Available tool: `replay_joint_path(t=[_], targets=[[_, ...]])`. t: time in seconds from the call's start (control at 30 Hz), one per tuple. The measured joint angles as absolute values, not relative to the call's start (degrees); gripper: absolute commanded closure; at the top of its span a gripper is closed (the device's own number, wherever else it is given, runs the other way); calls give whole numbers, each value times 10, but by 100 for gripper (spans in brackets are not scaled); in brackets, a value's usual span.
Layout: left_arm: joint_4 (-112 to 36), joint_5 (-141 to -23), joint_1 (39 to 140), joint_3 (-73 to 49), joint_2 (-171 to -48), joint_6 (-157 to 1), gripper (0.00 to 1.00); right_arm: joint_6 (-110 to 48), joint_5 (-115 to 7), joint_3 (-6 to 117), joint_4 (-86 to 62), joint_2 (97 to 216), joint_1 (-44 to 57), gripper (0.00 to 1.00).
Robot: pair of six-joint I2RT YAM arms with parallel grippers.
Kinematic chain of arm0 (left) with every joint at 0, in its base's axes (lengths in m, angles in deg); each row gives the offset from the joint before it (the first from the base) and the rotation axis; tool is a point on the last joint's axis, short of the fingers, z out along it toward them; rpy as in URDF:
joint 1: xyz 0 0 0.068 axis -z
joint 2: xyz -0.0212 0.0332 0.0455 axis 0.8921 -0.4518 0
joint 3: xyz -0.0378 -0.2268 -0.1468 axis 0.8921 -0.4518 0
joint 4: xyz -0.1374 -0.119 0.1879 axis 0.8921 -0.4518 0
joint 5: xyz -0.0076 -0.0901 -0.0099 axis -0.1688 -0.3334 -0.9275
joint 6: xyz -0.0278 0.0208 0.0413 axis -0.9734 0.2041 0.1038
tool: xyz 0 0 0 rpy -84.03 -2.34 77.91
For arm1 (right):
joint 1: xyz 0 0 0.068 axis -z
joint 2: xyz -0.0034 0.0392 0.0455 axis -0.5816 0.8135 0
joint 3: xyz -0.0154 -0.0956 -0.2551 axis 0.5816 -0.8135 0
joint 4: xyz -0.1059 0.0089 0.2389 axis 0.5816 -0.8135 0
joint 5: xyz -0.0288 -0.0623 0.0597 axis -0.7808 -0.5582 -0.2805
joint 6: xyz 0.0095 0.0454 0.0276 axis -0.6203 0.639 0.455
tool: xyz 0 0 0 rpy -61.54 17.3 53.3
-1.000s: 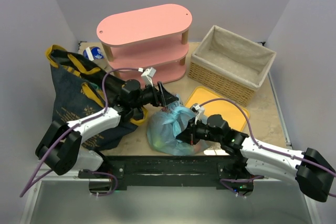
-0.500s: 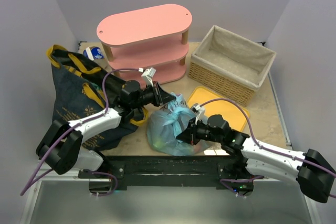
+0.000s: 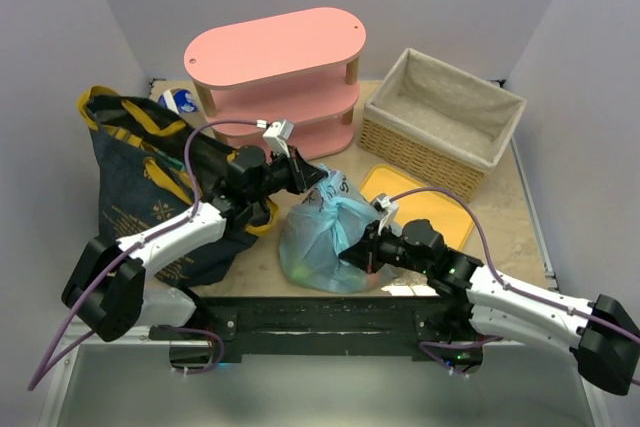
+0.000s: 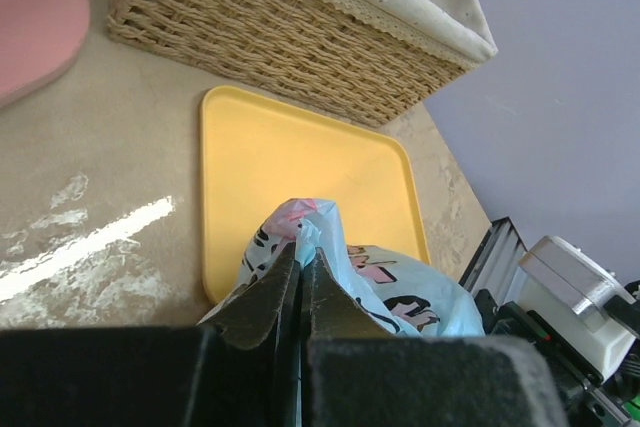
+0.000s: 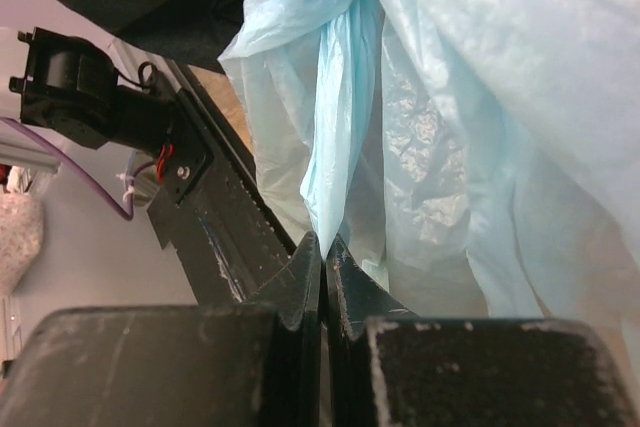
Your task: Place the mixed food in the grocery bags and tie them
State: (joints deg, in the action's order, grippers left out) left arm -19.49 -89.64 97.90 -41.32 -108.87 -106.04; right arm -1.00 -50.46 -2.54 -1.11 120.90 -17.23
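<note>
Pinching bag (image 3: 318, 239) top in clenched left gripper (image 4: 302, 259), side strip in clenched right gripper (image 5: 324, 247); held apart, probably to tension both ends for a knot.

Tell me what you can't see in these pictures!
What fills the thin light-blue plastic bag: every view, its crumpled film hides it.
Inside of the dark navy denim tote: top view, folded cloth covers it.
The small blue-and-white object beside the pink oval shelf: top view, too small.
</note>
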Motion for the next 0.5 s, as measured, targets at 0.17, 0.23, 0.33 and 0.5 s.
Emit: replay_joint_path(t=[0.17,0.23,0.33,0.5], targets=[[-218,-886,964,-413,-1071,-1049,100,-10,-523,-25,-24,1195,-172,100],[-225,-886,952,-413,-1055,-1045,100,-10,-545,-22,-42,1179,-171,100],[-227,-886,932,-413,-1024,-1040,100,-9,-584,-13,-71,1150,-171,100],[-236,-889,904,-413,-982,-1033,100,-3,-645,3,-104,1111,-171,100]])
